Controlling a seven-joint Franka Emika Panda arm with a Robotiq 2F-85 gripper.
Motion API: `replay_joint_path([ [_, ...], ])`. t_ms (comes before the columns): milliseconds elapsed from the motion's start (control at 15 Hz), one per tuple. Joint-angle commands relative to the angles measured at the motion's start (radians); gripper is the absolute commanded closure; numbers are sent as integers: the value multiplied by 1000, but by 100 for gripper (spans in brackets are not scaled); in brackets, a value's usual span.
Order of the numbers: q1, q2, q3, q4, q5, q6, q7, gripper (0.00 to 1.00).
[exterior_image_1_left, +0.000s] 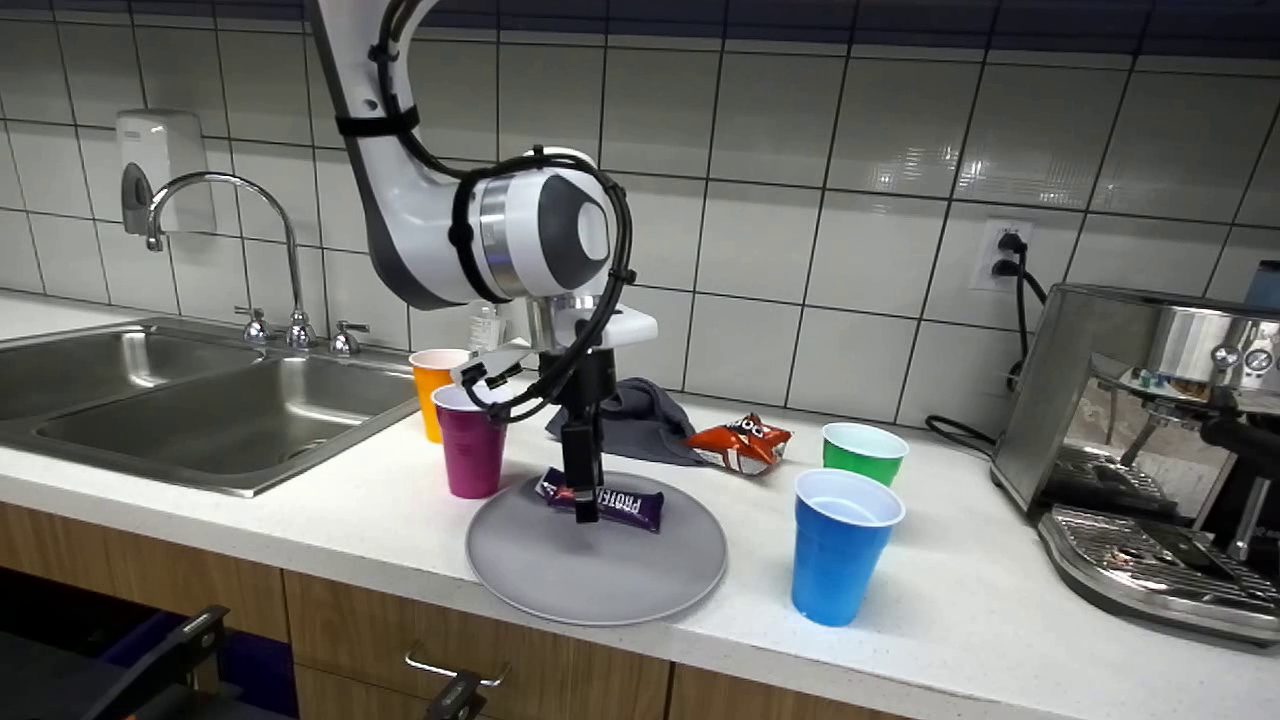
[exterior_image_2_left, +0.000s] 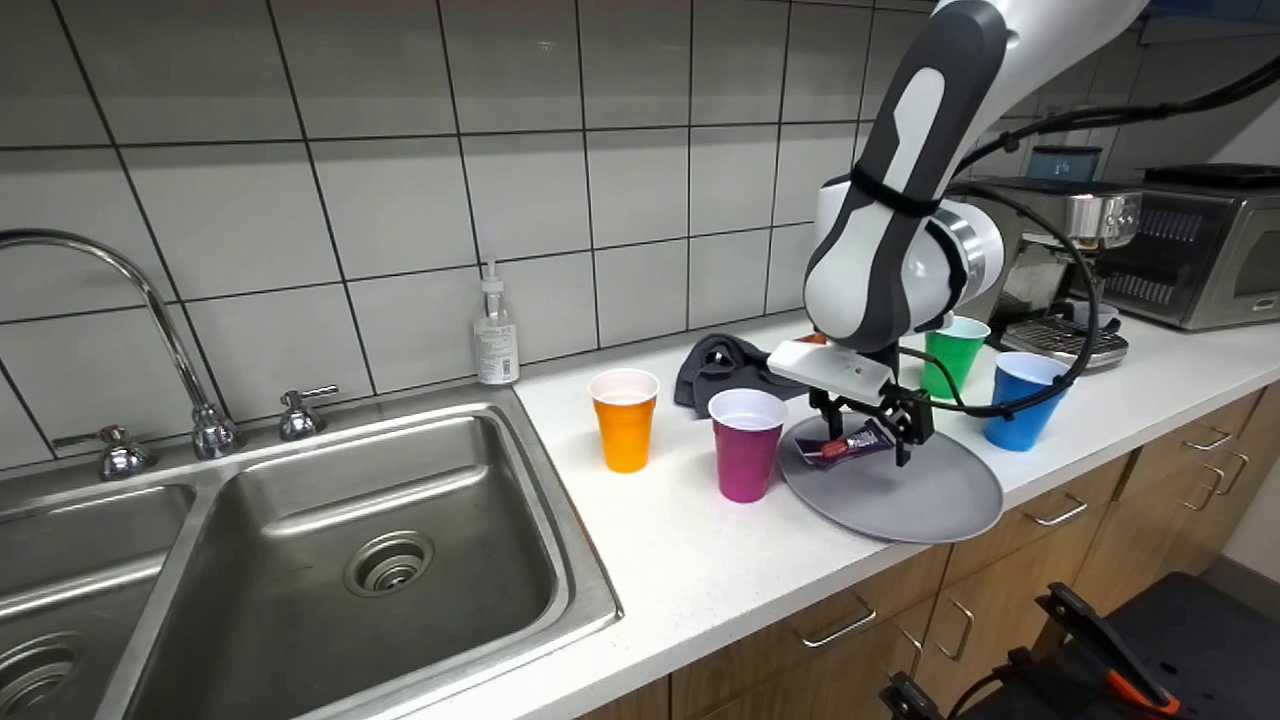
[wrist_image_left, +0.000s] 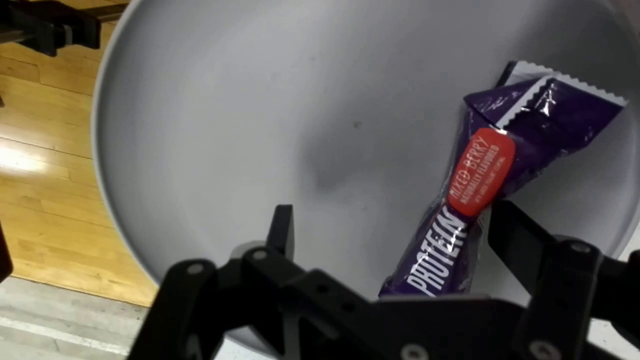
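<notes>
A white kitchen countertop (exterior_image_1_left: 950, 570) runs along a tiled wall (exterior_image_1_left: 770, 245). Above it the gripper (wrist_image_left: 392, 227) hangs with jaws spread wide apart over a round gray plate (wrist_image_left: 225, 125), on which a purple mixed berry protein bar (wrist_image_left: 480, 175) lies just below it. A magenta plastic cup (exterior_image_1_left: 472, 450) stands near the gripper, a blue plastic cup (exterior_image_1_left: 842, 555) farther off on the opposite side.

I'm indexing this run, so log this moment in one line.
gripper: open, over plate | protein bar: lying on plate, ungripped | contact: cannot tell | nearby: magenta cup, blue cup
</notes>
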Motion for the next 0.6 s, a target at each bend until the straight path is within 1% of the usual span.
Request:
replay_joint_path([
  [0,-34,-8,29,-6,31,18,1,0],
  [533,-51,12,40,9,72,15,-8,0],
])
